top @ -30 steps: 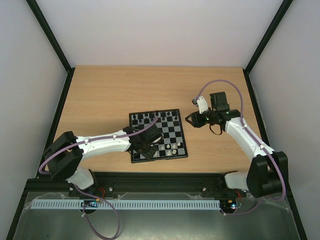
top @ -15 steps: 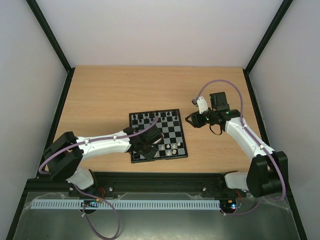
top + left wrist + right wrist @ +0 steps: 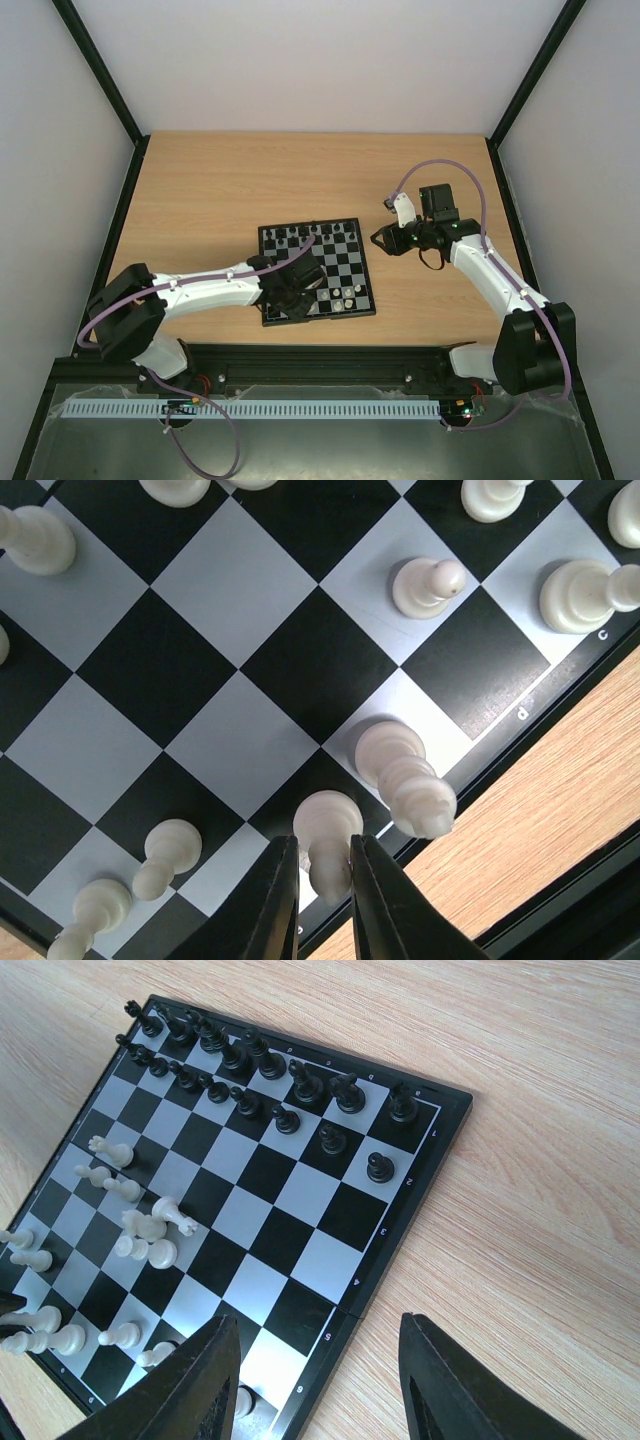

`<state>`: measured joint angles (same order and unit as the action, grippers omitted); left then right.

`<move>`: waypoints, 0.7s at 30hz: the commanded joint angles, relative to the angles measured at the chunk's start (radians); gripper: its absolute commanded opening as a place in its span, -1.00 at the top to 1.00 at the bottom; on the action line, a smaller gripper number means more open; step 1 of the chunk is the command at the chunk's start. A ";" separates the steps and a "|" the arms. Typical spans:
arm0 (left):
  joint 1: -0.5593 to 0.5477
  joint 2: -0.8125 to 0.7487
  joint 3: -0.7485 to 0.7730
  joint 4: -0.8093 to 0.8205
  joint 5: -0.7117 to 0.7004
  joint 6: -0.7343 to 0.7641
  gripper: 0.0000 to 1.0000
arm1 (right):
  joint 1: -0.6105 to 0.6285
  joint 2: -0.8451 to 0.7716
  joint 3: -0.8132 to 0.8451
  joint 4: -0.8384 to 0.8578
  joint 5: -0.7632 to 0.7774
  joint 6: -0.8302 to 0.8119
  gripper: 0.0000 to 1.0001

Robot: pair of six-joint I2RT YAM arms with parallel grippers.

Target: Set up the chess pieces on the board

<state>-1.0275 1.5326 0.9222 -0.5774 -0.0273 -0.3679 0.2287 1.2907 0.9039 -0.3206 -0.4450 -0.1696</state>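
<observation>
- One cream piece (image 3: 326, 832) is seen upright at the lower middle of the left wrist view. It stands on the outermost row of the board (image 3: 345, 262), just inside the black border.
- It is clamped by the left gripper (image 3: 318, 880), with a dark finger pressed against each side.
- A taller piece (image 3: 405, 778), also cream, is found just to its right. Whether the two touch cannot be told.
- At least ten cream pieces (image 3: 150, 1232) are counted in the left wrist view, most of them near the frame's edges. In the right wrist view they are spread unevenly over the left and lower left of the board.
- The black pieces (image 3: 265, 1060) are ranged in two rows along the board's upper edge. Eight are counted in the back row, but the second row is too small to count at its far left end.
- A band of bare squares is left between the black rows and the cream group.
- One board is present, checked in black and grey-white, with small letters on its thin border.
- It is laid slightly turned at the lower centre of the top view, on a wooden table (image 3: 200, 190).
- Wood is shown on every side of it, widest at the left and right. A black rail (image 3: 132, 178) bounds the table at the left.
- The right gripper (image 3: 383, 240) is held off the board, just right of its upper right corner. Its fingers are spread wide with nothing between them.
</observation>
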 commanded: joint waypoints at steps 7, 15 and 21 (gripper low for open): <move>-0.007 -0.067 0.084 -0.097 -0.005 0.014 0.26 | -0.004 0.005 0.003 -0.044 -0.018 -0.010 0.10; 0.078 -0.030 0.305 -0.139 -0.087 0.159 -0.01 | -0.005 0.010 0.001 -0.042 -0.018 -0.012 0.10; 0.200 0.068 0.433 -0.034 -0.146 0.199 -0.10 | -0.003 -0.005 -0.006 -0.040 -0.036 -0.031 0.10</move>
<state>-0.8955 1.5379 1.2968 -0.6556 -0.1276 -0.2111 0.2287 1.2930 0.9039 -0.3206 -0.4454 -0.1764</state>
